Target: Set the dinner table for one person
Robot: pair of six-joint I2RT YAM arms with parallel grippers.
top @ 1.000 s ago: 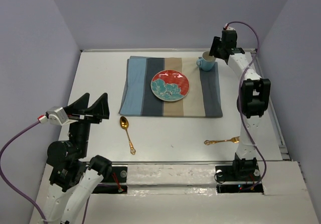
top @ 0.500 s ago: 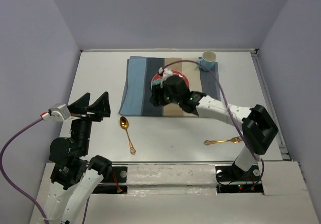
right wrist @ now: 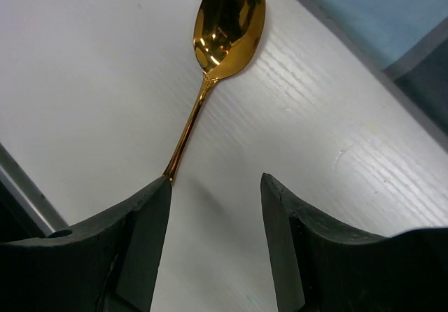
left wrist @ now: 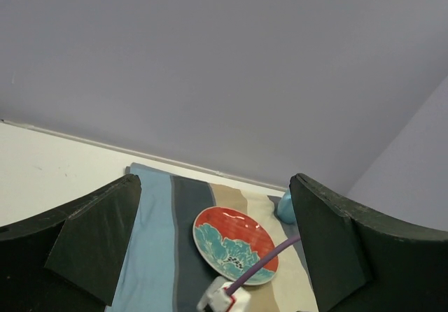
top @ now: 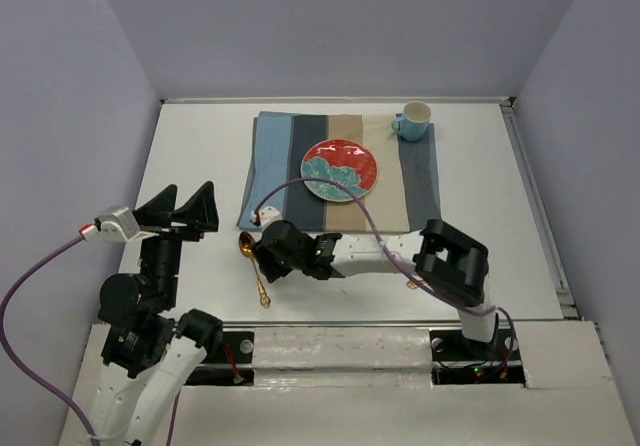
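Observation:
A gold spoon (top: 247, 246) lies on the white dinner table (top: 195, 151), just off the front left corner of the striped mat (top: 420, 191). My right gripper (top: 263, 257) hangs low over it, stretched across from the right. In the right wrist view the spoon (right wrist: 228, 19) runs down under the left finger (right wrist: 143, 242); my right gripper (right wrist: 215, 182) is open with bare table between its jaws. A red and teal plate (top: 340, 170) sits mid-mat and a blue mug (top: 413, 121) at its back right corner. My left gripper (top: 186, 211) is raised at the left, open and empty.
A bit of a gold fork (top: 411, 284) shows at the front right, mostly hidden under my right arm's elbow (top: 450, 261). The left wrist view shows the plate (left wrist: 234, 245), the mug (left wrist: 283, 208) and my left gripper (left wrist: 213, 207) wide open above them.
My right arm swung from the mug at the back right, over the plate, down to the spoon at the front left. The mug stayed on the mat. The left arm has not moved.

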